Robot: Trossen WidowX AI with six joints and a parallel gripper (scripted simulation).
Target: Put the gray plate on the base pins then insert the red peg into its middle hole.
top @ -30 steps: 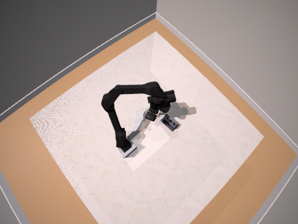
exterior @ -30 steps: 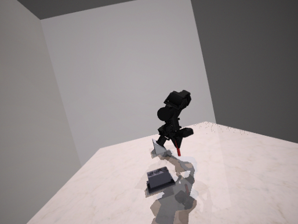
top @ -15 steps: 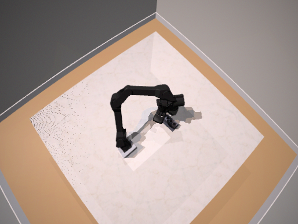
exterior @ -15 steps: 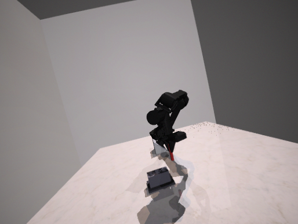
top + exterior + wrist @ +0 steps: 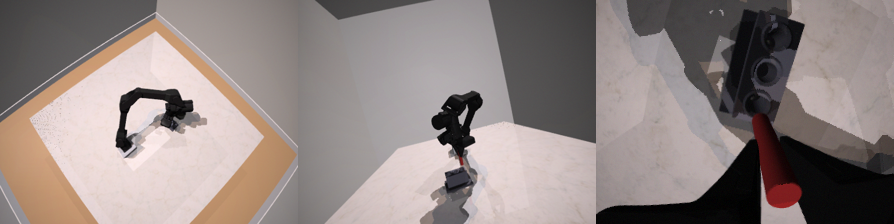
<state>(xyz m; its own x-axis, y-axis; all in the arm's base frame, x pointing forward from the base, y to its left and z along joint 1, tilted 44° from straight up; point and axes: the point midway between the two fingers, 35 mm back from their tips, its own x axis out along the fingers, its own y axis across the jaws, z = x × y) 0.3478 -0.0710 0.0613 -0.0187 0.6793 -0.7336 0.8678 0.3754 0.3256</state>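
My gripper (image 5: 768, 144) (image 5: 458, 151) (image 5: 170, 123) is shut on the red peg (image 5: 772, 163) (image 5: 461, 160), which points down and forward out of the fingers. The gray plate (image 5: 788, 56) (image 5: 457, 176) lies on the dark base (image 5: 737, 63) (image 5: 458, 185), with three round holes in a row. In the wrist view the peg's lower tip sits just over the near end of the plate, at the nearest hole. In the exterior view the peg hangs a little above the plate's far edge. In the top view the gripper hides most of the plate.
The arm's mount (image 5: 126, 149) stands on the marble top (image 5: 203, 162), which has a tan border (image 5: 26, 162). Gray walls (image 5: 420, 72) close in the room behind.
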